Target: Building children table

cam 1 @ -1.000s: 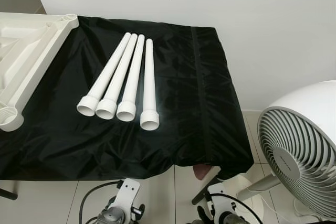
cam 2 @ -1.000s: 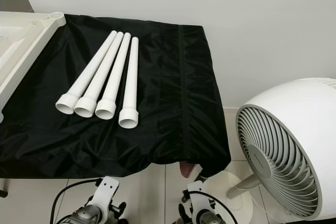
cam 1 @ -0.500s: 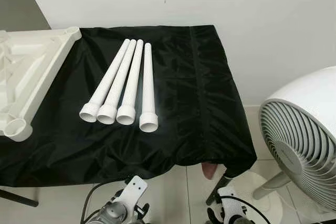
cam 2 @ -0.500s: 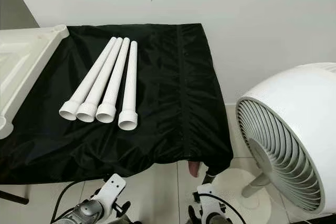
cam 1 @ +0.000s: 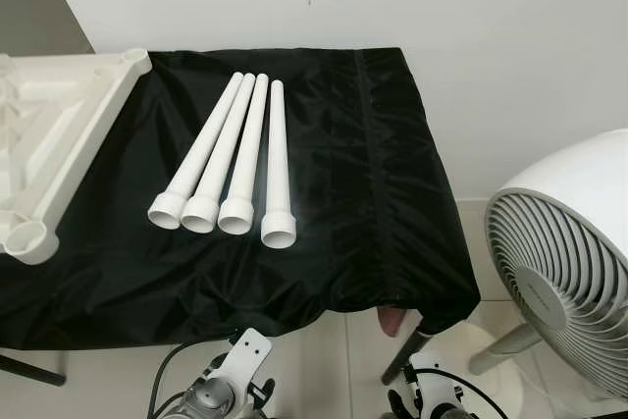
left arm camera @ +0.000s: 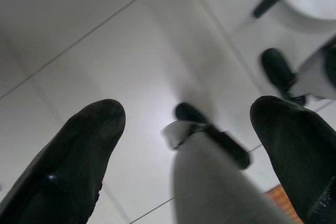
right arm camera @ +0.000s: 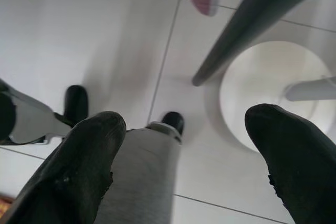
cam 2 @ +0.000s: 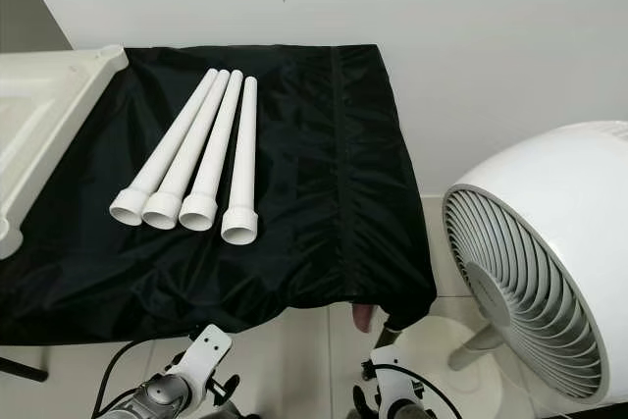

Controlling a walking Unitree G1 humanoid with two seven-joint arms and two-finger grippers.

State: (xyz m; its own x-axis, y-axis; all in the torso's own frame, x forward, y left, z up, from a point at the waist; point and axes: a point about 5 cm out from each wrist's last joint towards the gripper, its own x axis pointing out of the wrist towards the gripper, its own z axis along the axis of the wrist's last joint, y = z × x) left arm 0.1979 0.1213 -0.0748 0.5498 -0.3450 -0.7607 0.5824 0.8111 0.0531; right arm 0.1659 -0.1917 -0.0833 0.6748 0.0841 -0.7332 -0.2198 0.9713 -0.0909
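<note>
Camera steadied — four legs (cam 1: pixel 231 159) on cloth (cam 1: pixel 373 193), hands (left arm camera: pixel 184 124) hanging below.

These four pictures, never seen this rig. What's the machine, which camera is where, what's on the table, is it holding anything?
It is a walking humanoid robot with two silver arms, each ending in two long black fingers. The two wide pictures come from a stereo camera on its head, looking forward and down. They show a table under a black cloth with four white table legs lying side by side, wide ends toward the robot. The white tabletop lies upside down at the robot's left, leg sockets at its corners. A white fan stands on the floor to the right.

The other two pictures come from wrist cameras looking along each gripper's fingers. The left gripper and right gripper both hang low over the tiled floor, fingers spread apart, holding nothing. The fan's round base shows beyond the right one.
</note>
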